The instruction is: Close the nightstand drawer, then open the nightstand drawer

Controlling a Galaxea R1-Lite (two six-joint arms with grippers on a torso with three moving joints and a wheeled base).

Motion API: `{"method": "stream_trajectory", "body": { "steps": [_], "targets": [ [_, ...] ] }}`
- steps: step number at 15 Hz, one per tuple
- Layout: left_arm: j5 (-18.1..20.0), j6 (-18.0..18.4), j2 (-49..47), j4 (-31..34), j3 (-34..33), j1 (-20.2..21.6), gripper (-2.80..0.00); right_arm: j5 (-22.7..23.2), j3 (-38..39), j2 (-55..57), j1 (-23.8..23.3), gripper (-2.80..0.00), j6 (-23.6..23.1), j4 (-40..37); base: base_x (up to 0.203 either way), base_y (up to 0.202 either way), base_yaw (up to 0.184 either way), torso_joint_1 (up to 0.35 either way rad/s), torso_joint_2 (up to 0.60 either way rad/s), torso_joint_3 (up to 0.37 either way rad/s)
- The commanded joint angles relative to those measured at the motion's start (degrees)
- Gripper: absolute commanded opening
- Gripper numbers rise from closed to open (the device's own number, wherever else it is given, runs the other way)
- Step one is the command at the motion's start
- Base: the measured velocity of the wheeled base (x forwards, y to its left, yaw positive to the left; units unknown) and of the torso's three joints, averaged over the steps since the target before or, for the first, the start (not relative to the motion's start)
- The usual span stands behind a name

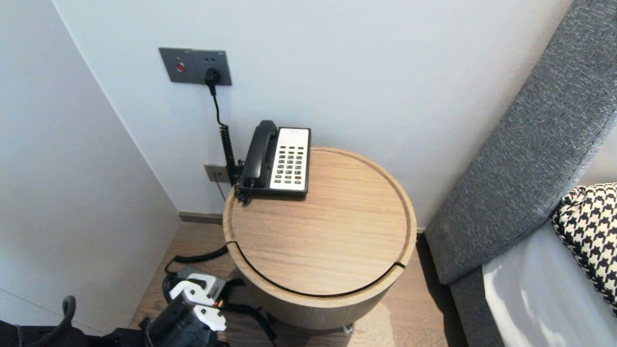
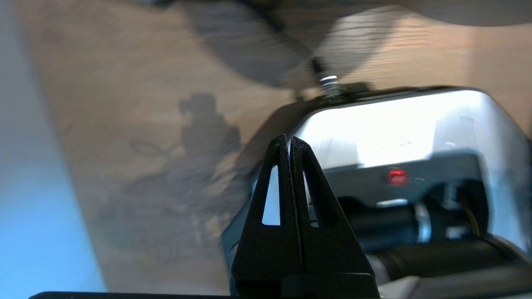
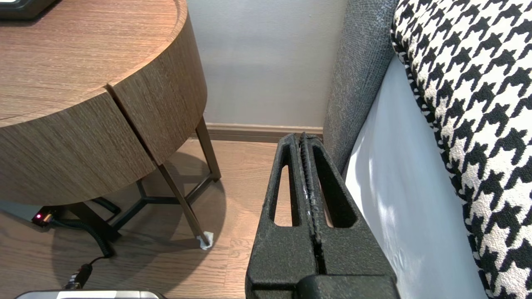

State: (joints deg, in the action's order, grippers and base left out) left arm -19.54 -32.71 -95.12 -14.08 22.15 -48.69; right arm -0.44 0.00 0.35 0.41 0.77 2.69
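A black and white desk phone [image 1: 282,159] sits at the back left of a round wooden table [image 1: 337,241], its handset [image 1: 260,152] in the cradle. My left arm [image 1: 193,313] hangs low by the floor, left of the table and below its top. In its wrist view the left gripper [image 2: 288,141] is shut on nothing and points at a silver housing with a red light [image 2: 395,128] and the wood floor. The right gripper [image 3: 302,138] is shut and empty, low between the table [image 3: 83,62] and the bed, apart from both.
A grey wall socket panel [image 1: 195,65] feeds a coiled black cord [image 1: 226,144] running down behind the phone. A grey upholstered headboard [image 1: 530,144] and a houndstooth pillow [image 1: 588,231] fill the right. Under the table are thin legs [image 3: 183,207] and cables, with a grey box on the floor to its left.
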Motion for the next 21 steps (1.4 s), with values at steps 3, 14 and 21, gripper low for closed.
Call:
{"method": "stream_trajectory", "body": {
  "steps": [3,14,21],
  "targets": [
    [5.3,2.9,11.4,1.0,-2.4,16.3,-2.8,0.0,1.4,0.1,0.0,-2.8,0.0,0.0,0.0,0.0,0.0,0.0,0.0,0.0],
    [12.0,27.3,54.4,11.2,-4.1,39.7,-2.8,0.0,1.4,0.0,0.0,-2.8,0.0,0.0,0.0,0.0,0.0,0.0,0.0,0.0],
    [11.8,36.1,72.4,14.3,-18.7,45.3,-2.8,0.0,1.4,0.1,0.0,-2.8,0.0,0.0,0.0,0.0,0.0,0.0,0.0,0.0]
  ]
}}
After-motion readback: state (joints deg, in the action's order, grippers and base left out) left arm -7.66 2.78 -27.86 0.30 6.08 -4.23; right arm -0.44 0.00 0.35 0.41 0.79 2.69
